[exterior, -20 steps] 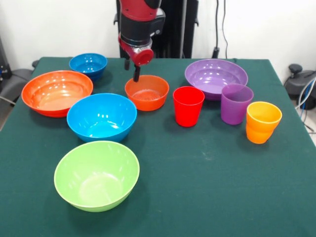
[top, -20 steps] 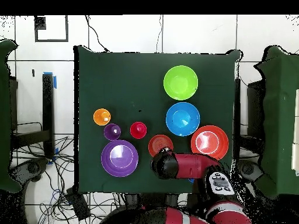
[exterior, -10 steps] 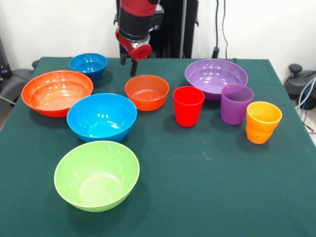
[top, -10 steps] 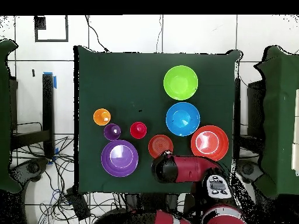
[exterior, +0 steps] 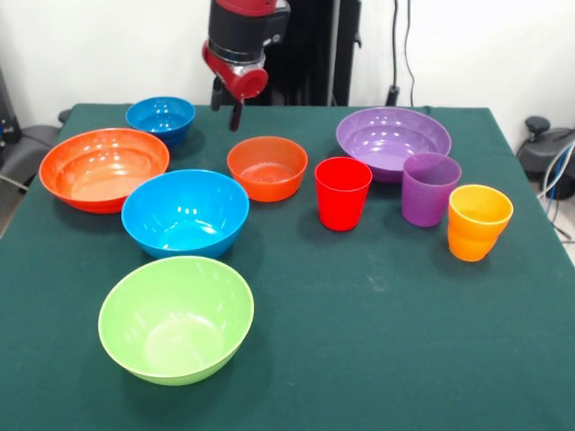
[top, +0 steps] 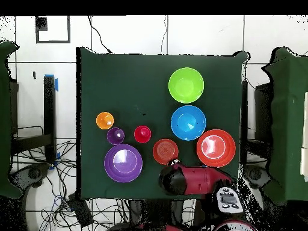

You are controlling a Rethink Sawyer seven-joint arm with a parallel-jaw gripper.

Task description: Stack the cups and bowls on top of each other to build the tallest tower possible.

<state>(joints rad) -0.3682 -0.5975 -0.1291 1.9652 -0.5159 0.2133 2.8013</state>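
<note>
I watch the gripper [exterior: 228,106] lift away from the small orange bowl [exterior: 267,167] — empty, fingers fully open; nothing is stacked yet.

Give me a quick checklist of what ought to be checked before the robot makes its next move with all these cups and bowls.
1. Claw holds nothing: ok, it hangs bare above the table.
2. Claw open or shut: fully open.
3. Claw clear of the small orange bowl: ok, raised behind it, not touching.
4. All pieces upright, openings up: ok, including the lime green bowl and light blue bowl.
5. The red cup, purple cup and orange cup standing apart: ok.
6. Tower begun: not ok, nothing is stacked yet.
</note>
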